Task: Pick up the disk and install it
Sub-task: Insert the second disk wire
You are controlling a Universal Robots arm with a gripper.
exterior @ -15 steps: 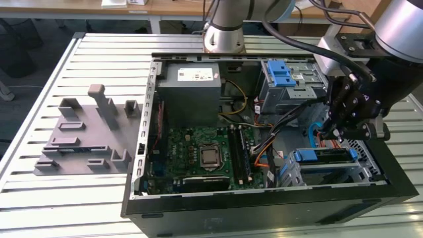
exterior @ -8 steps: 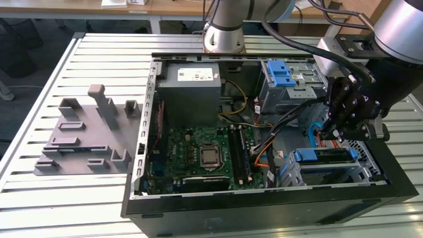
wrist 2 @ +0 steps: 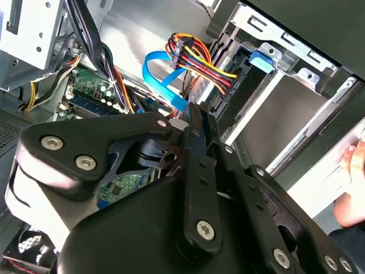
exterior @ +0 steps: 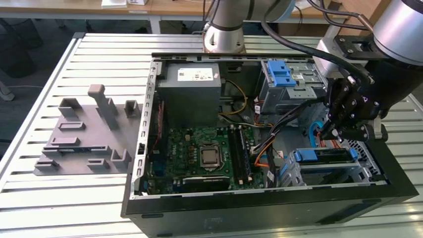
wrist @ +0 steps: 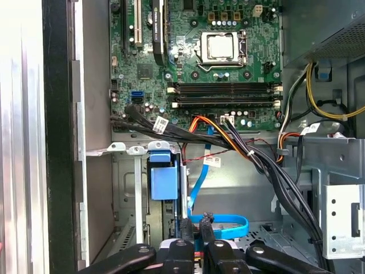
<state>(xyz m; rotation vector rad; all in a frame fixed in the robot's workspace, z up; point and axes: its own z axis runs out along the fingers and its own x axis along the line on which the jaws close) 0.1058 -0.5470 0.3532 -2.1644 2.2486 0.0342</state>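
The disk (exterior: pixel 325 156) stands on edge in the lower drive cage at the case's front corner on the exterior view's right, with its blue rail frame facing the motherboard. In the first wrist view the disk's blue rail end (wrist: pixel 164 181) shows inside the metal cage. My gripper (exterior: pixel 330 135) hangs inside the case just above and behind the disk, apart from it. In both wrist views the black fingers (wrist 2: pixel 197 123) are slightly apart with nothing between them. A blue data cable (wrist: pixel 219 225) curls just beyond the gripper (wrist: pixel 195 248).
The open computer case (exterior: pixel 264 208) lies on a slatted metal table (exterior: pixel 79 198). A motherboard (exterior: pixel 198 153), a grey power supply box (exterior: pixel 191 94), an upper cage with a blue latch (exterior: pixel 281 74) and cable bundles (wrist: pixel 228 137) crowd the inside. A person's hand (wrist 2: pixel 353 182) rests by the case edge.
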